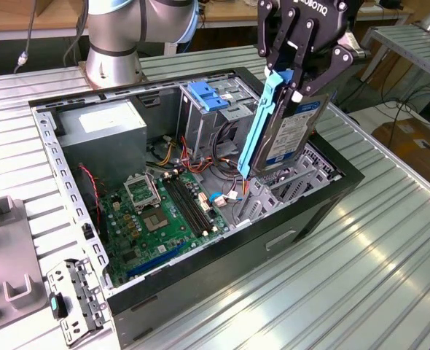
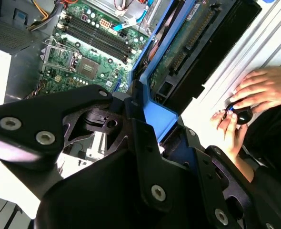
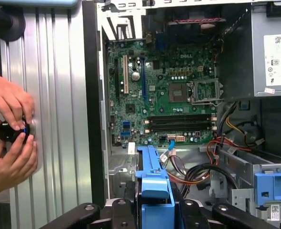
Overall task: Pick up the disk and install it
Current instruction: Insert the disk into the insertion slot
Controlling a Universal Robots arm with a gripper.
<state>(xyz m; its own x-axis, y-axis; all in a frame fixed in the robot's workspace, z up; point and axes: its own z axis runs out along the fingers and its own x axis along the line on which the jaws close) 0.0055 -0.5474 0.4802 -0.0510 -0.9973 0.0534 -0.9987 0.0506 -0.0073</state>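
The disk (image 1: 294, 135) hangs nearly upright over the front end of the open computer case (image 1: 200, 266), label facing the exterior camera, with a blue side rail (image 1: 262, 124) along its edge. My gripper (image 1: 304, 82) is shut on its upper end. The disk's lower end is still above the metal brackets by the case's front wall. In the second wrist view the disk's (image 2: 188, 43) green circuit-board side shows beyond the gripper (image 2: 147, 126). In the first wrist view the blue rail (image 3: 152, 183) sits between the black fingers (image 3: 107, 214).
Inside the case lie the green motherboard (image 1: 164, 211), a grey power-supply box (image 1: 102, 124), loose cables (image 1: 200, 157) and a metal drive cage with a blue latch (image 1: 211, 95). A person's hands (image 3: 9, 133) hold a small black knob on the ribbed table beside the case. The arm's base (image 1: 116, 36) stands behind.
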